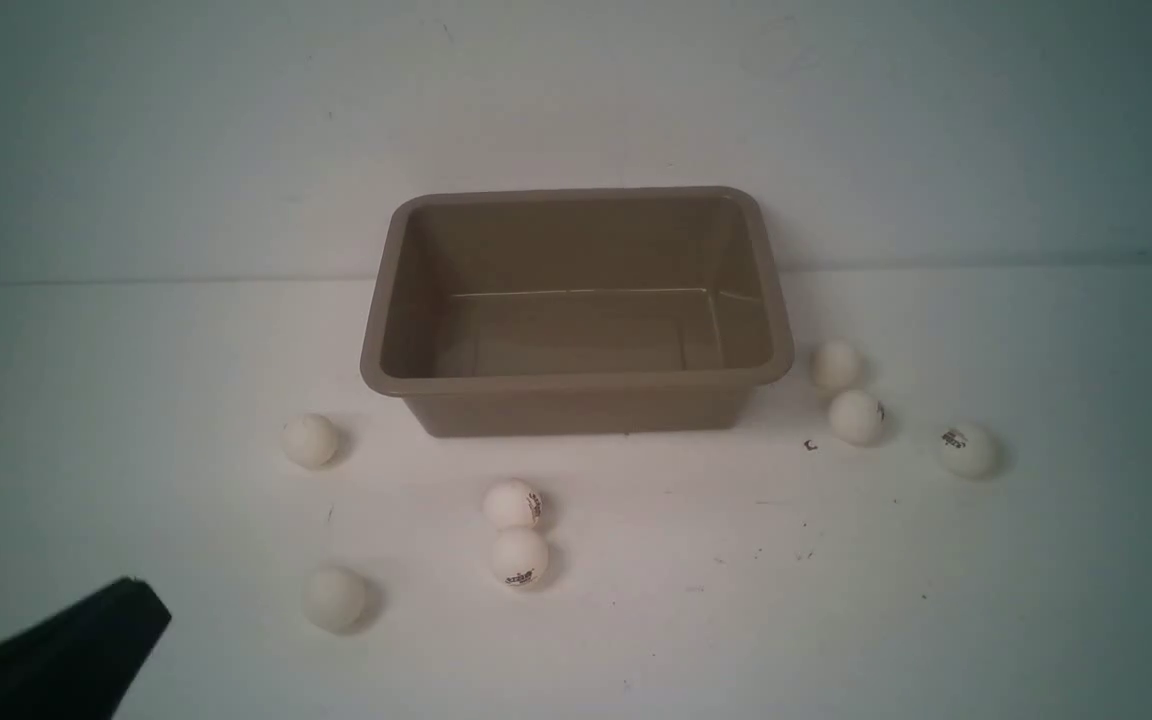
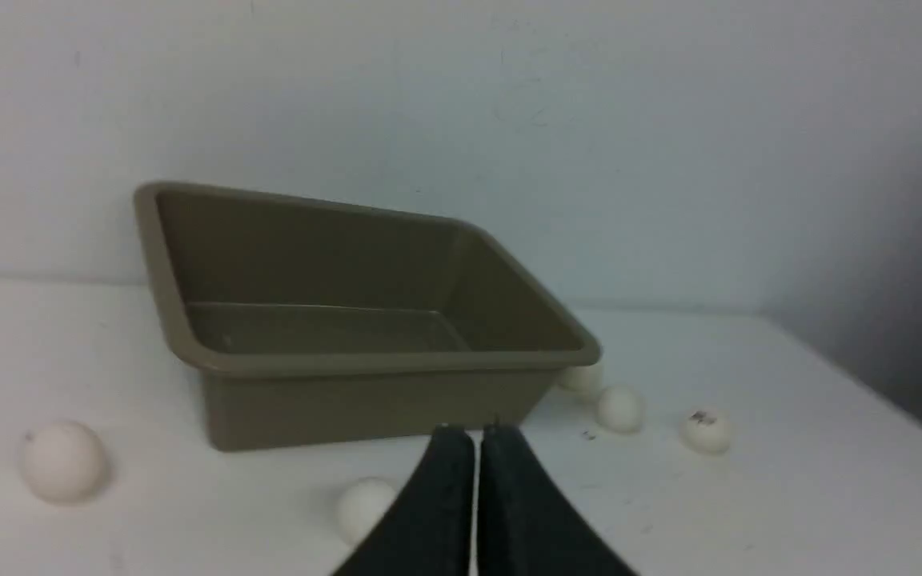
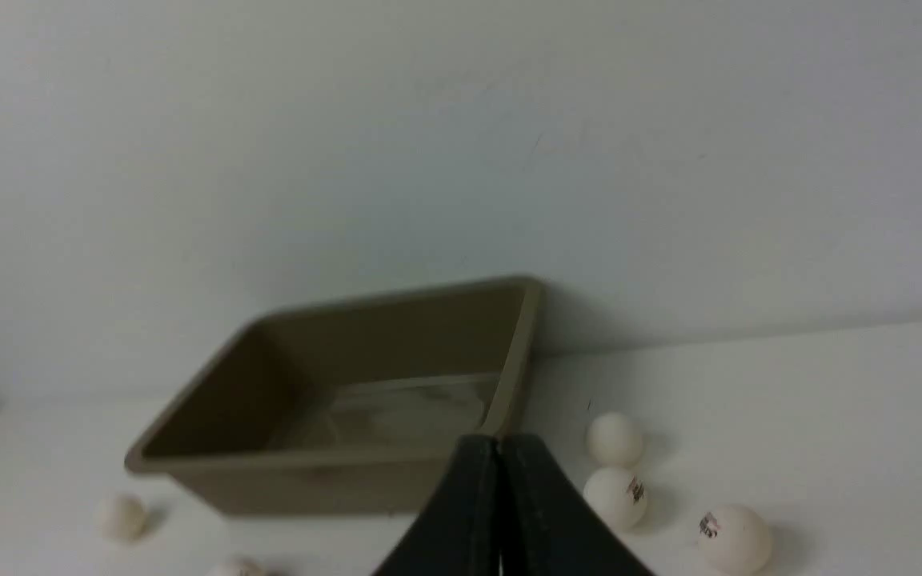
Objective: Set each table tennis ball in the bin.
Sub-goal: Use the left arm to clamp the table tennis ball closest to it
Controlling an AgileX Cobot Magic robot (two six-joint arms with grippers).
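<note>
Logging start state: the bin (image 1: 576,410) sits at frame centre in the front view, close to the wall (image 1: 576,100), with nothing in it. All seven balls (image 1: 520,556) are on the desk (image 1: 836,620), none binned.

- Left ball (image 1: 311,440): off the bin's left front corner.
- Lower-left ball (image 1: 335,598).
- Centre pair (image 1: 513,504): just beside each other, possibly touching.
- Corner ball (image 1: 836,364): just beside the bin's right front corner, with its neighbour (image 1: 856,416) close by.
- Logo ball (image 1: 967,449): further right.

The left end effector (image 2: 477,436) has its fingers clenched together and holds nothing. It shows as a dark shape in the front view's lower-left corner. The right end effector (image 3: 499,442) is likewise clenched and empty, and is outside the front view.

Judgement: the first pick is probably the lower-left ball, since it is nearest the left end effector.
- Spread the fingers before descending and come straight down.
- Straddle the ball's widest line and close softly, because the smooth, light shell will likely squirt out.
- Carry it above the flared rim and release low inside the bin to limit bounce.
- For the centre pair, keep a finger from knocking the second ball.

Room: the lower half of the front view is mostly bare desk, ample for approach. It is tight at the wall behind the bin and around the corner ball by the rim flare. The desk edge shows at the right of the left wrist view, past the logo ball, so a nudged ball could roll off.
</note>
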